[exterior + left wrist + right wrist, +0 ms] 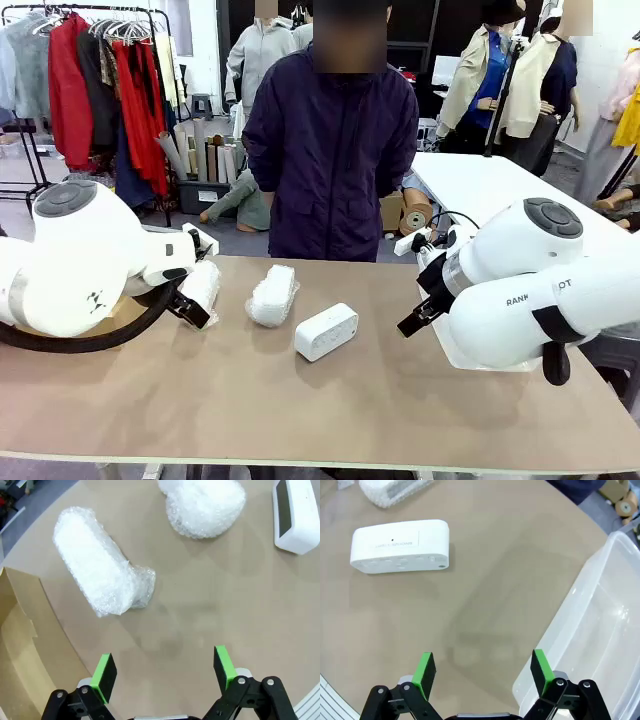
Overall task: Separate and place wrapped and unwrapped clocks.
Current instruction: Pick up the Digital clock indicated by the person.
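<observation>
On table, outside tub and seemingly cardboard box: wrapped clocks, bare clock; left gripper, right gripper splayed, empty.

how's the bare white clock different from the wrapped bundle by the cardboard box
The wrapped bundle is covered in crinkly bubble wrap; the bare clock is smooth, with print and buttons showing. The bundle lies beside the cardboard box; the clock lies nearer the clear tub. Both are white, oblong and lie on the table, ungripped.

clothes rack; white table behind
</observation>
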{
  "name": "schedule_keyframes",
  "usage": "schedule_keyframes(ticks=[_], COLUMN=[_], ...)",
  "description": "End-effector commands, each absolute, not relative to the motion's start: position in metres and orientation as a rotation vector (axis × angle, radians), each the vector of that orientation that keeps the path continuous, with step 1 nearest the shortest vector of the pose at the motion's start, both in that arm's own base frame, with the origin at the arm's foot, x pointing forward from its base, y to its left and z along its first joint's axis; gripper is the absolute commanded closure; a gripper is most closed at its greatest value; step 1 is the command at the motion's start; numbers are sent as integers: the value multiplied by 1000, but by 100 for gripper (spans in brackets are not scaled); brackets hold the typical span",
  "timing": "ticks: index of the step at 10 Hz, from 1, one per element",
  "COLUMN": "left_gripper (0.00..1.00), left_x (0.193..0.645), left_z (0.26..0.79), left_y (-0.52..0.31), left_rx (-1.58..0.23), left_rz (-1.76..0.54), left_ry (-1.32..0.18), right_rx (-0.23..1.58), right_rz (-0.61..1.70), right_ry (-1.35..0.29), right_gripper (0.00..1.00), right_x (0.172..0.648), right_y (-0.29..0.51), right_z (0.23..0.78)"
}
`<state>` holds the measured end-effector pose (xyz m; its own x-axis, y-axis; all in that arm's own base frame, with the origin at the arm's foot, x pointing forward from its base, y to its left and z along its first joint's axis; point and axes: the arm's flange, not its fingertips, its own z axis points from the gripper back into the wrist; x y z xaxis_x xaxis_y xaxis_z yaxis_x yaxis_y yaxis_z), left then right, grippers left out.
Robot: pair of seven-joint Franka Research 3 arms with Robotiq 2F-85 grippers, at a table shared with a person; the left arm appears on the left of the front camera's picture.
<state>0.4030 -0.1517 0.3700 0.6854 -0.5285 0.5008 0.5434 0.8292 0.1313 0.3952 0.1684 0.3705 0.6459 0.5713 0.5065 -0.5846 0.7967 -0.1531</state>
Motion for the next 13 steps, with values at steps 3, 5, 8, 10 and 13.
schedule_keyframes(ticks=[3, 5, 8, 10, 13], left_gripper=[0, 0, 0, 0, 0], left_x=[403, 403, 403, 403, 403], left_z=[370, 370, 370, 370, 370], left_y=[-152, -152, -152, -152, -152], left_rx=[-28, -28, -28, -28, -28], left_rz=[-601, -601, -601, -601, -601], left_ry=[-552, -552, -552, -552, -552], right_rx=[25, 25, 25, 25, 25], right_rz=[658, 658, 658, 658, 658], right_ry=[-568, -568, -568, -568, -568], right_gripper=[0, 0, 0, 0, 0], right_x=[395, 395, 395, 395, 395], right_y=[168, 168, 168, 168, 168], right_z=[371, 371, 371, 371, 371])
